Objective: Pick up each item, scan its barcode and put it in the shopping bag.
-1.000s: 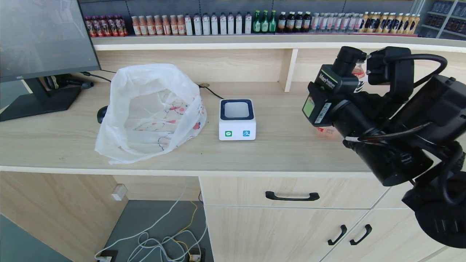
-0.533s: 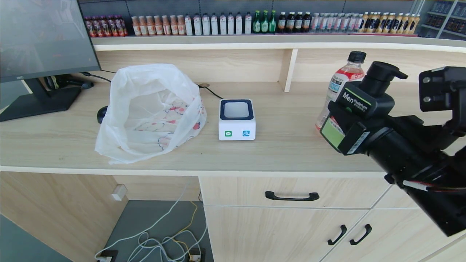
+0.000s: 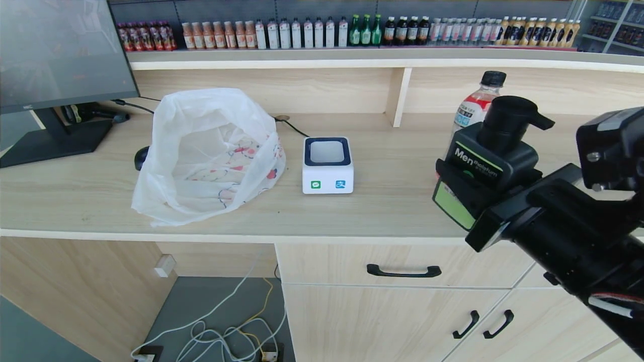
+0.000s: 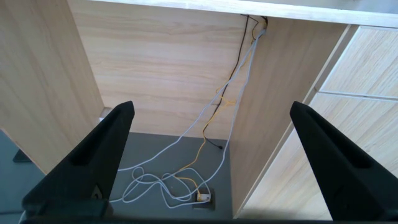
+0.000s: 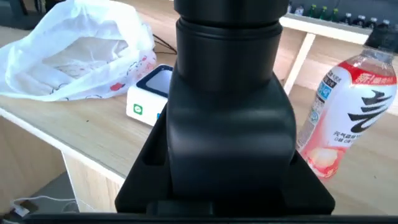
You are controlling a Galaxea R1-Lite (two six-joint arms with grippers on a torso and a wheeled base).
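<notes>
Fingers of the right gripper (image 3: 478, 203) are clamped on the lower body of one black pump bottle (image 3: 495, 151). It is held nearly upright above the near right edge of the counter (image 3: 382, 211), its spout pointing right. Just behind it stands one drink bottle (image 3: 478, 103) with a black cap, its lower half hidden by the pump bottle. One white scanner (image 3: 327, 165) sits mid-counter. To its left lies one shopping bag (image 3: 211, 151), mouth open toward the near side. One monitor (image 3: 60, 50) stands at the far left.

From the left wrist, the left gripper (image 4: 214, 162) hangs below counter height, its two fingers (image 4: 102, 155) spread wide apart, with a tangle of cables (image 4: 180, 180) on the floor beyond them.

From the right wrist, the pump bottle (image 5: 227, 124) rises straight out of the grip. The drink bottle (image 5: 345, 118) stands beside it on the counter, while the scanner (image 5: 152, 93) and the bag (image 5: 81, 56) lie farther off.
</notes>
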